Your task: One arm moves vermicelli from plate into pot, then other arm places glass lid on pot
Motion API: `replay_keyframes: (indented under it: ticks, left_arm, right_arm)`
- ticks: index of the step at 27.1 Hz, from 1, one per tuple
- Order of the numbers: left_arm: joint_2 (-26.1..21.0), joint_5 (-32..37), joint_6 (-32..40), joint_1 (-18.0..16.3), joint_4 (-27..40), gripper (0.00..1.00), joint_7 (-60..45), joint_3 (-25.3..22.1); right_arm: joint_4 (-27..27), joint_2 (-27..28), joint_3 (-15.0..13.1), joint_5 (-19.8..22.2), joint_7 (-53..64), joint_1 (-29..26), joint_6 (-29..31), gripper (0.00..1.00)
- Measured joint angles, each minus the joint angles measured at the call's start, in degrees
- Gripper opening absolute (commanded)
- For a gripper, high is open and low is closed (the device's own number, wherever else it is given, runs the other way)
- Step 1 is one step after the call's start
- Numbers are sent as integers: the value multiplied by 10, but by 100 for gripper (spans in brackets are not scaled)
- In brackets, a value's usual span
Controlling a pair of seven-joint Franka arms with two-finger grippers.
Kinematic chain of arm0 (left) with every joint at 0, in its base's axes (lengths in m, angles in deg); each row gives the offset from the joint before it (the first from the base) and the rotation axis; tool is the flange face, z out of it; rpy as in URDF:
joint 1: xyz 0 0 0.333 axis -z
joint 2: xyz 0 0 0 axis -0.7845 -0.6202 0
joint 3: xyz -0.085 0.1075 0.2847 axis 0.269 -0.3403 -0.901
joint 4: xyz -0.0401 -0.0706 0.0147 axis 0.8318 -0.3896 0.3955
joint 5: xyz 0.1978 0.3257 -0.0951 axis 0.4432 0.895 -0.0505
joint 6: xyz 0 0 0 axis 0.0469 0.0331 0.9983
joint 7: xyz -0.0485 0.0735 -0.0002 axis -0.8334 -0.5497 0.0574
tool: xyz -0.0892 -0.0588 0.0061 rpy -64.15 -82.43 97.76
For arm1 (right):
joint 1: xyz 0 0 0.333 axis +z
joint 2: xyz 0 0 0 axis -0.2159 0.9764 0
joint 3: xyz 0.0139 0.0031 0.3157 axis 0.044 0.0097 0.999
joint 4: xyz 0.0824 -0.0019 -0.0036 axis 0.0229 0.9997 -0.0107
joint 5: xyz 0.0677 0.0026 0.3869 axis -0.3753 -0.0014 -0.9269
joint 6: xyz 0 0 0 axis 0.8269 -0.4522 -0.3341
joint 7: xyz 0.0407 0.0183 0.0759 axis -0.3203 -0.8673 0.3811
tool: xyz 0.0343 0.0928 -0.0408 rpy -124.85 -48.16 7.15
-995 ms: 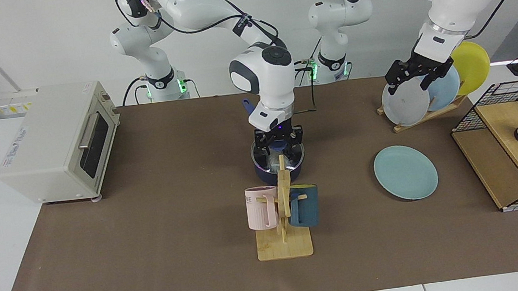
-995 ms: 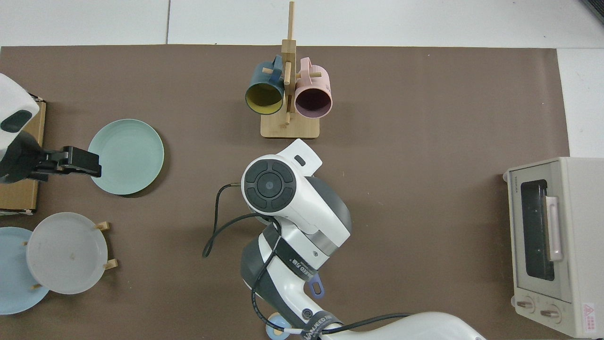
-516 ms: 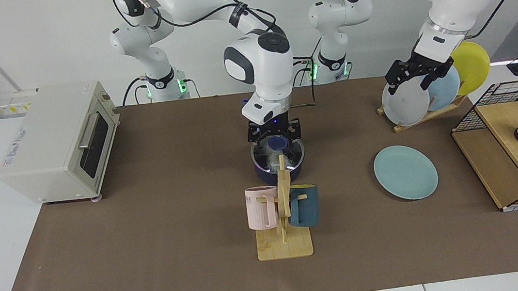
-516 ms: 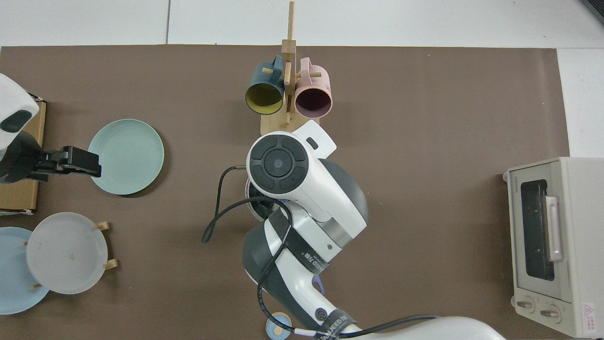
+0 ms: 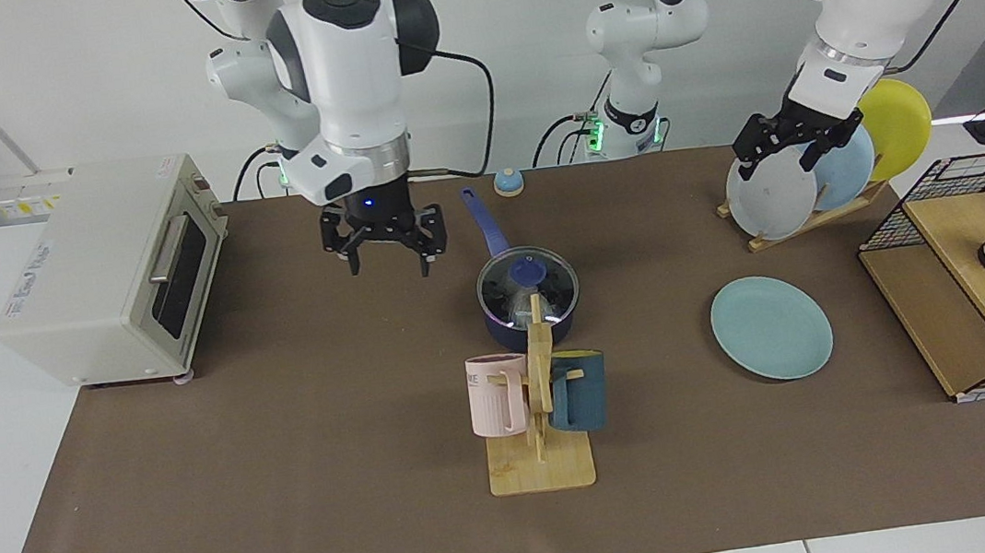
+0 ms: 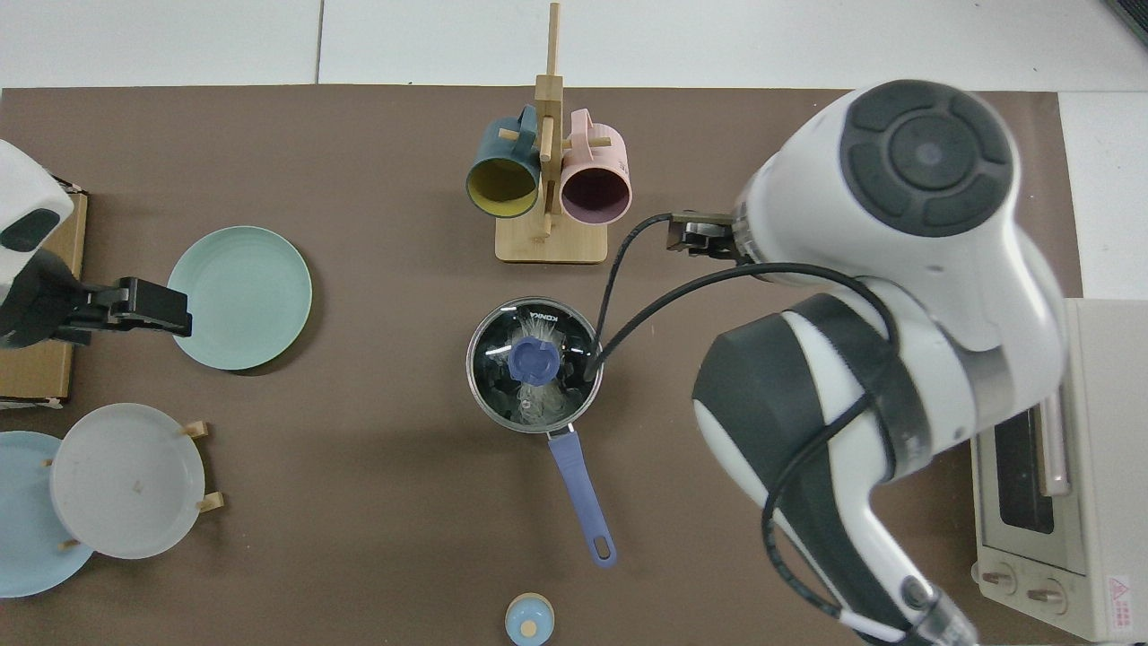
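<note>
Your round clear glass lid with its blue knob (image 6: 534,361) sits on the small dark blue saucepan (image 5: 532,326) at table centre, the white vermicelli tangle (image 6: 536,401) visible beneath the glass — both steps look done. The right gripper (image 5: 385,250) hangs empty, fingers spread, at the pot's 10 o'clock in the facing view, well apart from it. The left gripper (image 5: 797,142) waits by the racked plates at the round teal-green plate's (image 5: 771,327) 1 o'clock, fingers apart, holding nothing; that plate lies bare. What remains, by the look of it, is only retreat — carry the right arm clear without brushing the pot's long handle.
</note>
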Motion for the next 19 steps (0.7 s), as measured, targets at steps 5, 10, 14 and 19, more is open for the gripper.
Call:
replay_keyframes:
  ticks: [5, 10, 14, 19]
  left_arm:
    - [0, 0, 0, 0, 0, 100, 0, 0]
    - [1, 10, 0, -1, 0, 100, 3, -4]
    - [4, 35, -9, -1, 0, 100, 14, -4]
    - [5, 39, -12, -1, 0, 100, 17, -4]
  right_arm:
    - [2, -14, 0, 0, 37, -47, -16, 99]
    - [2, -18, 0, 0, 111, -96, -26, 99]
    - [6, -23, 0, -1, 152, -128, -33, 99]
    - [34, -44, 1, -30, 191, -152, -50, 99]
